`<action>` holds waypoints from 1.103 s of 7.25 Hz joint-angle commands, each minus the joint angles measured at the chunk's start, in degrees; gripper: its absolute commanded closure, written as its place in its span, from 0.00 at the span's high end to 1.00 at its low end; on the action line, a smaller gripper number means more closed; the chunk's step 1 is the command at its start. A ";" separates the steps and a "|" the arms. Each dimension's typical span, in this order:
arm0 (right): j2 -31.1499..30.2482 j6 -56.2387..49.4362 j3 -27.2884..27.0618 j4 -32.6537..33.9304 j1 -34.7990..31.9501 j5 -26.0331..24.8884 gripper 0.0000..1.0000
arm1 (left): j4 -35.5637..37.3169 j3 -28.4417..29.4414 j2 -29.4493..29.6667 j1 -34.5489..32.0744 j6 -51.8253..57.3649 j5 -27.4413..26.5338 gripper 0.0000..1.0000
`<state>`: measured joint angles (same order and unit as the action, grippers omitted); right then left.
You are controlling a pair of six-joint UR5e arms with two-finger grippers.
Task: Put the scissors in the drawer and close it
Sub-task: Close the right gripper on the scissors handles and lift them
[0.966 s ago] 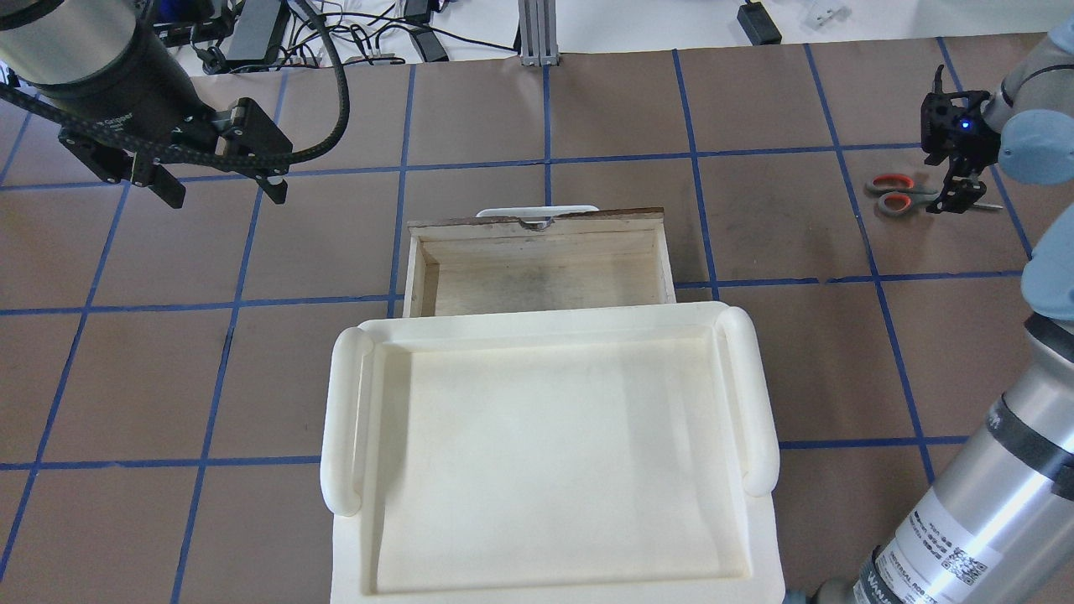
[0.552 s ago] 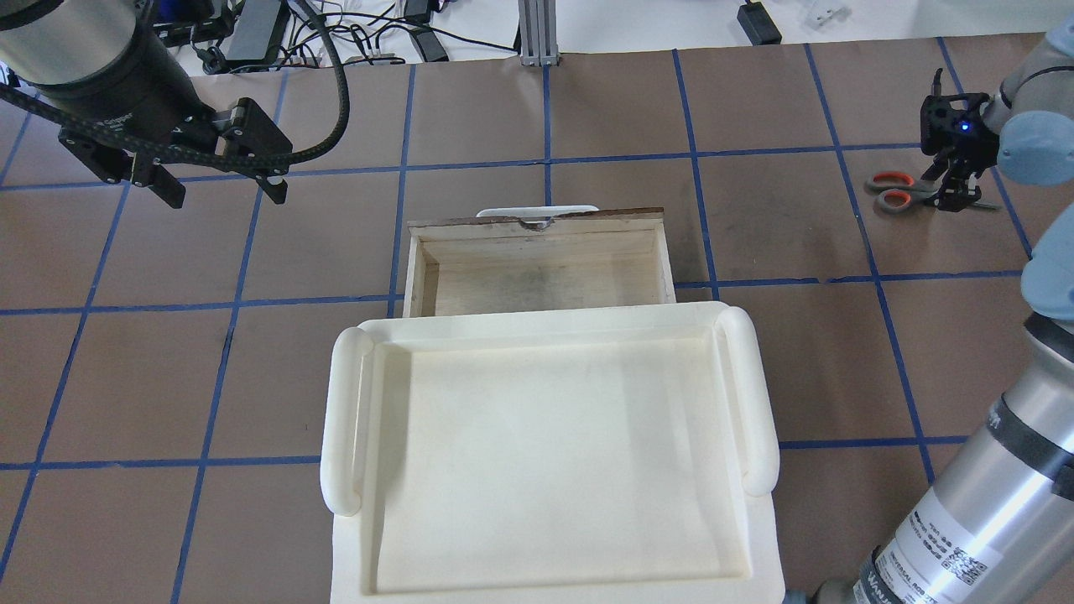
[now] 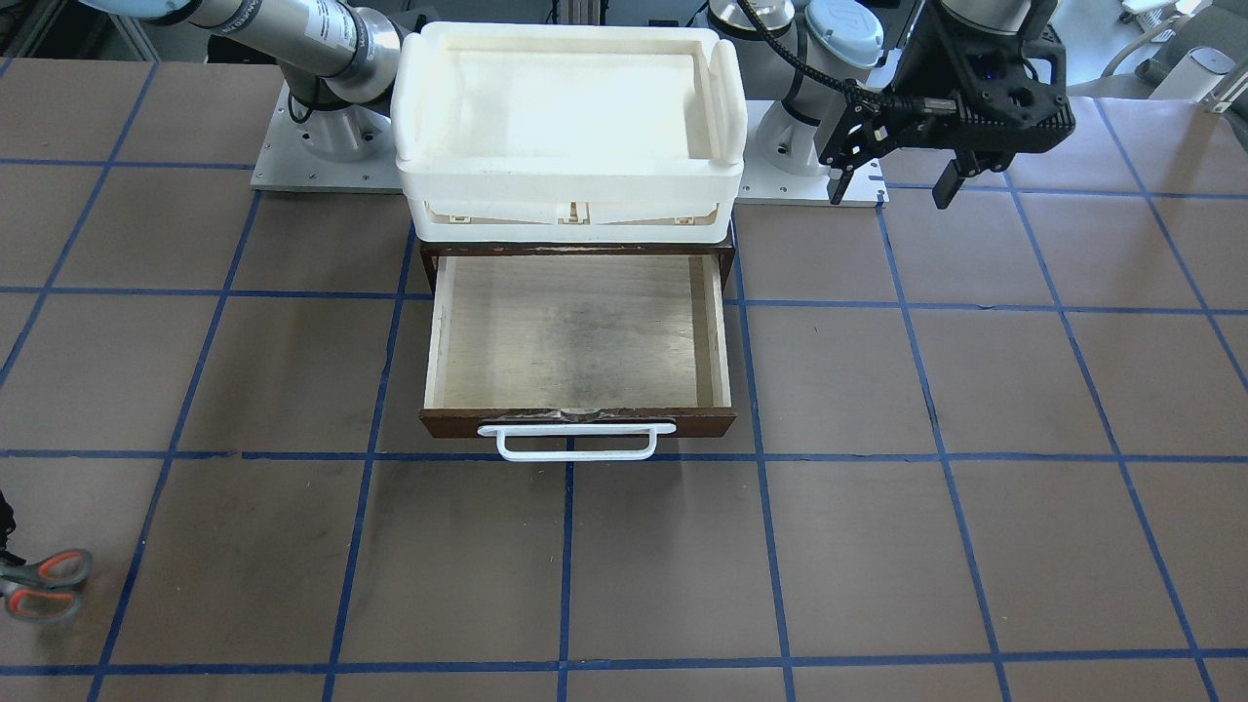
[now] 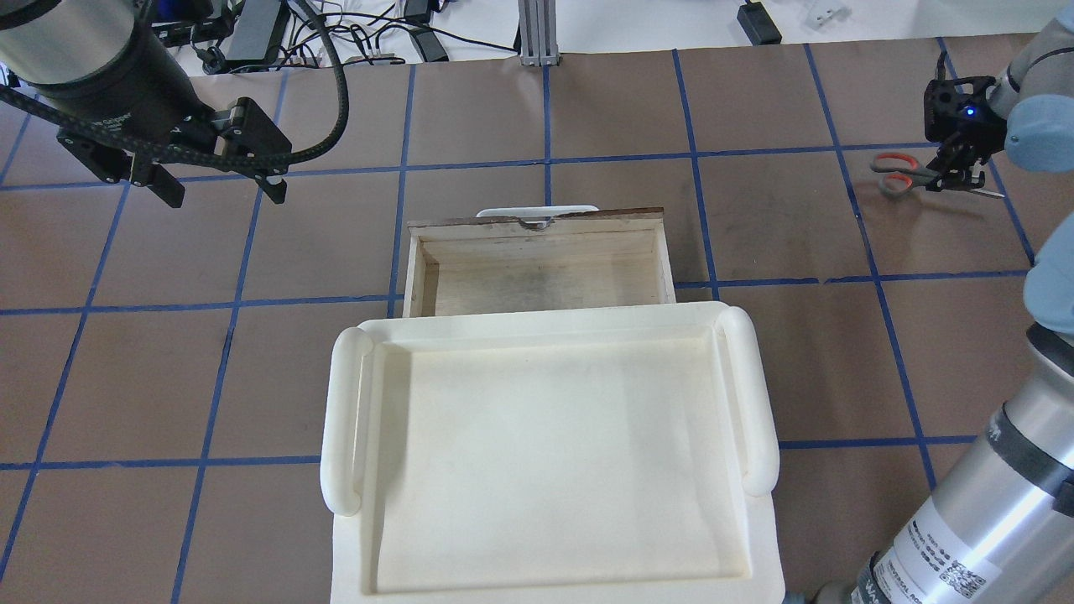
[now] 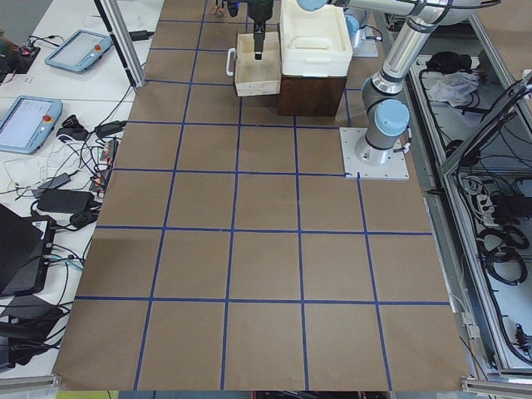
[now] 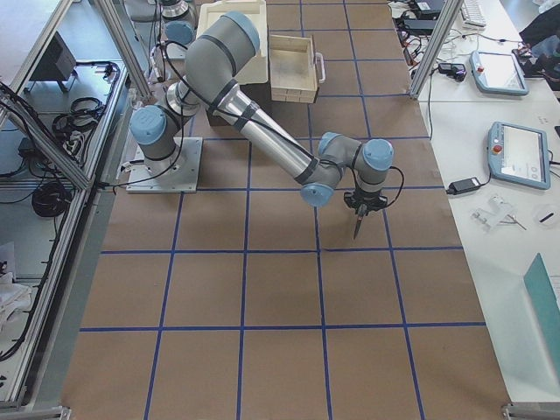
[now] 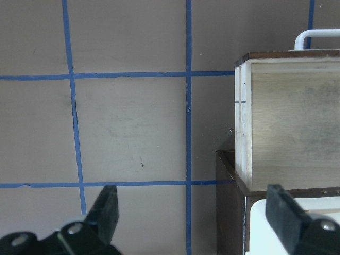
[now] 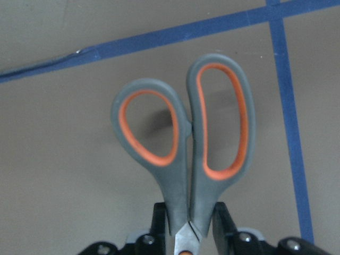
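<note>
Overhead from behind, down onto the shallow pale-plywood drawer with white bar handle [image 4: 537, 273]; front cam opposite, same drawer. Side cams far off either side. Left wrist cam close beside it, right one tight on grey-and-orange scissors [image 8: 180, 180].

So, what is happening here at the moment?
The right gripper is shut on the scissors, just below the handles, far out to the robot's right of the drawer. The scissors seem to be held a little off the table. The drawer is pulled open and empty, below the white tray. The left gripper hangs open above the table on the other side and holds nothing. The scissors are not yet in the drawer.
</note>
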<state>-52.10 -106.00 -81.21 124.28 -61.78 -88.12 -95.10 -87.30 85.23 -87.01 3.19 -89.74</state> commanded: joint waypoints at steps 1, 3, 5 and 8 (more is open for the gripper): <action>-5.79 4.90 0.00 -4.82 -4.46 -4.57 0.00 | 0.00 0.03 -0.06 0.00 -0.02 0.00 1.00; -12.90 9.12 0.00 -15.76 -9.30 -5.22 0.00 | 0.00 0.03 -0.23 0.00 0.24 0.00 1.00; -18.81 19.73 -0.09 -25.65 -17.45 -4.78 0.00 | -0.09 -0.06 -0.41 0.00 0.33 -0.09 1.00; -20.67 31.96 -0.18 -29.61 -32.93 -6.02 0.00 | 0.09 -1.72 -1.11 0.00 0.33 -0.18 1.00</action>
<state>-72.35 -79.54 -81.37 96.59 -89.24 -94.21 -95.10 -88.06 84.58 -87.01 3.45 -89.83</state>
